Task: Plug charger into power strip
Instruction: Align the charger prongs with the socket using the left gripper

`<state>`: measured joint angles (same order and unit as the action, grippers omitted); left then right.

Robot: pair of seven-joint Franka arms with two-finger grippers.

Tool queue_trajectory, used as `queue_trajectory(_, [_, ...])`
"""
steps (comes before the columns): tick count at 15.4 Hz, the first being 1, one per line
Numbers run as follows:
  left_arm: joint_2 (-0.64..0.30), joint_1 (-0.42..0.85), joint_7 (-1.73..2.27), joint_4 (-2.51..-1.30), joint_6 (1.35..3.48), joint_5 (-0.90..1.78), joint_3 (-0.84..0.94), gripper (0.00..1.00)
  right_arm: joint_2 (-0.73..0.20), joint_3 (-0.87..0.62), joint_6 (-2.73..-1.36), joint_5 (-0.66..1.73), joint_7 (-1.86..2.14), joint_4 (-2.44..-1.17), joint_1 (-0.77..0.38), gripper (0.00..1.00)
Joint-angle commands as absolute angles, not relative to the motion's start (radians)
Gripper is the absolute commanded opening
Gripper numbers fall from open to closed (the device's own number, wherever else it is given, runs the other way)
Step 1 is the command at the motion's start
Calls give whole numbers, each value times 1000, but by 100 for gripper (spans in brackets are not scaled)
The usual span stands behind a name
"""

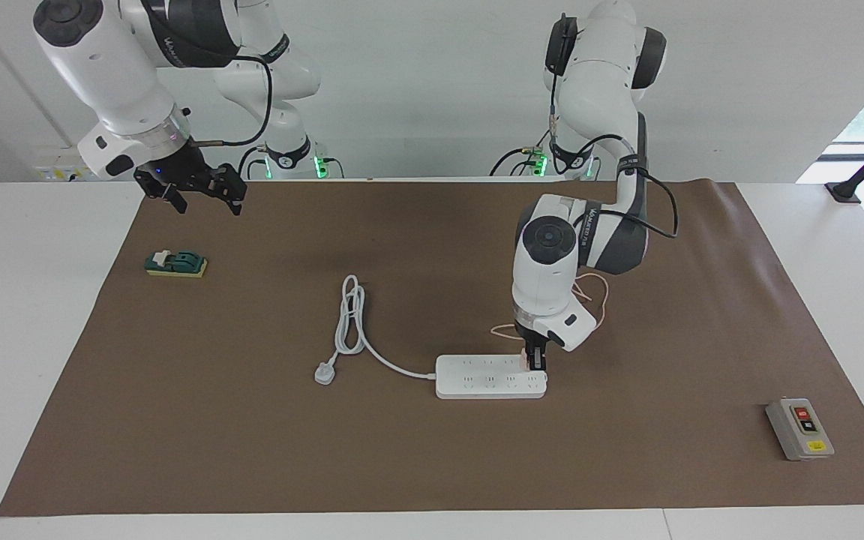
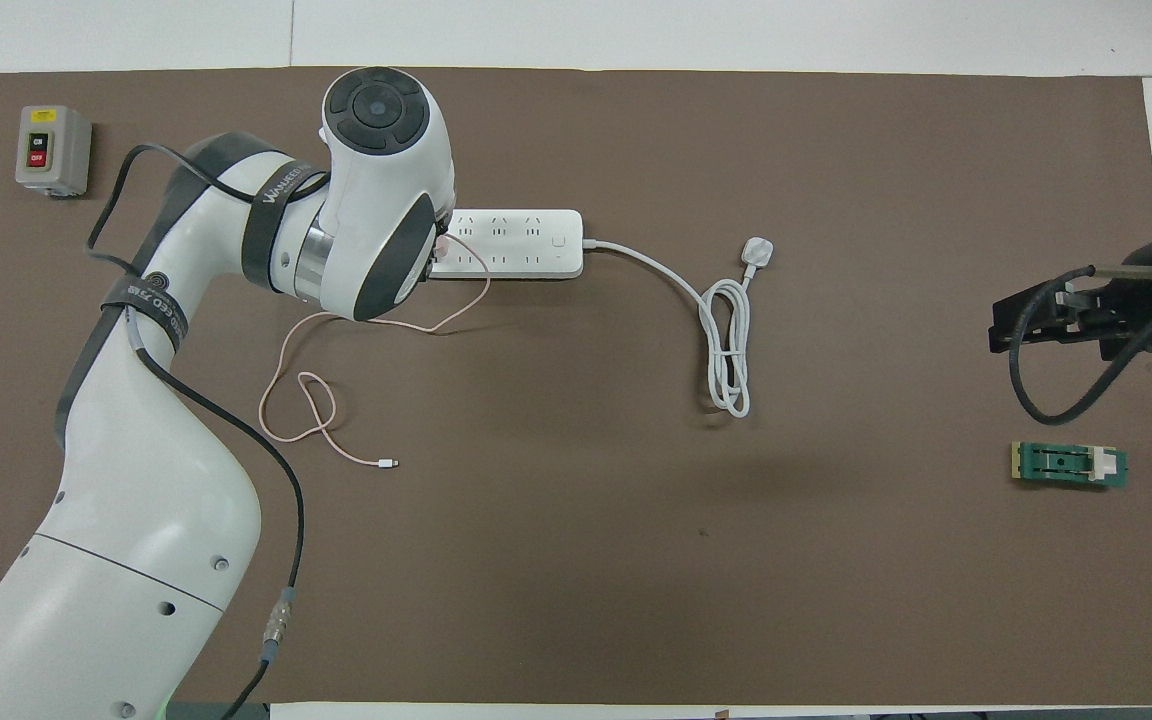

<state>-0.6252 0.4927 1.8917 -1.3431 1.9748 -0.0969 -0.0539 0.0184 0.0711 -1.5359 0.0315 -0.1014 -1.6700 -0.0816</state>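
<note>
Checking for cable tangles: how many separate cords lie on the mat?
2: the power strip's white cord, coiled toward the right arm's end, and the charger's pink cable, looped nearer the robots.

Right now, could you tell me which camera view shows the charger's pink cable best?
The overhead view: the charger's cable lies bare on the mat down to its white connector. The facing view shows only a short loop beside the left arm.

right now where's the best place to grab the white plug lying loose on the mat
Grip the white plug across its body from straight above. It lies flat on the mat with its cord trailing off one end, so close the fingers across the sides clear of the cord.
</note>
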Motion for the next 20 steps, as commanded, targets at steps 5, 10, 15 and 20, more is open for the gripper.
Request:
queue_trajectory(5, [-580, 488, 1879, -1425, 2002, -110, -52, 0, 26, 54, -1537, 18, -72, -1680, -60, 100])
queue_trajectory(10, [-566, 488, 1881, -1443, 2002, -109, -51, 0, 28, 52, -1537, 18, -72, -1681, -57, 100])
queue_trajectory(15, [-569, 488, 1879, -1442, 2014, -106, -51, 0, 28, 54, -1539, 18, -72, -1681, -55, 100])
queue_trajectory(20, [-574, 489, 1858, -1440, 2022, -104, -48, 0, 28, 52, -1539, 17, -74, -1680, -55, 100])
